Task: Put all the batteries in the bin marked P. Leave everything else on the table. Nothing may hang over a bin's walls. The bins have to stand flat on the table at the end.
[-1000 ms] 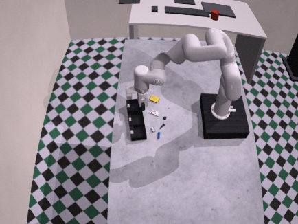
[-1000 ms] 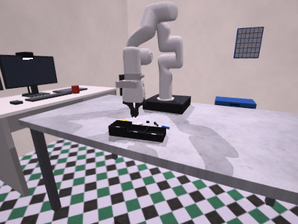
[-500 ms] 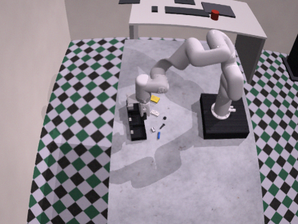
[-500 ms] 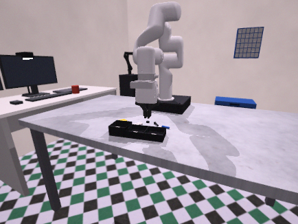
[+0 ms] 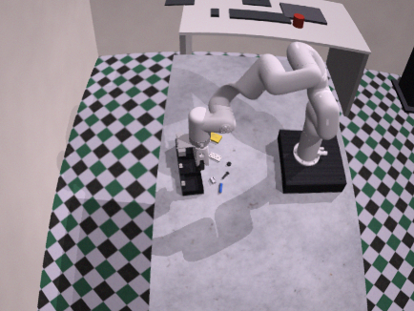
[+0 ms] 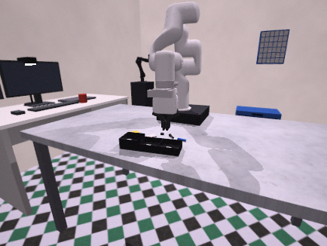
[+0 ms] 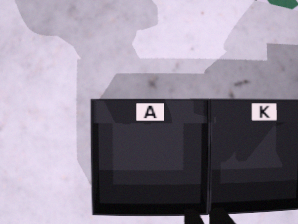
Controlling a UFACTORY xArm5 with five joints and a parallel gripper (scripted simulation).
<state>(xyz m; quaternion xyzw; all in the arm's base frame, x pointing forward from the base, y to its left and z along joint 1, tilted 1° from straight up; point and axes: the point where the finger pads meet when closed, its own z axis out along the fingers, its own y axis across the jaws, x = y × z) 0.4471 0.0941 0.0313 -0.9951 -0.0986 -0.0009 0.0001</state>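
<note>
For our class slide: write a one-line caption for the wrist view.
Wrist camera looks down on bins A and K, both apparently empty.

Walls: plain beige, a blue grid panel (image 6: 273, 47) hung up.
Floor: green-black-white checks (image 6: 124, 211).
Desk: white (image 6: 56, 109), with monitor (image 6: 31, 78), beyond the worktop's far edge.

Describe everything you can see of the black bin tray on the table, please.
The black bin tray is a long, low, matte box that looks like plastic, divided by thin walls into square compartments in a row. It lies flat on the grey table, near its edge. The wrist view shows two compartments with white labels, A and K; both look empty. A third compartment is visible from the top view, its label unreadable. The tool hovers just above the tray, not touching it. Small items lie beside it.
</note>
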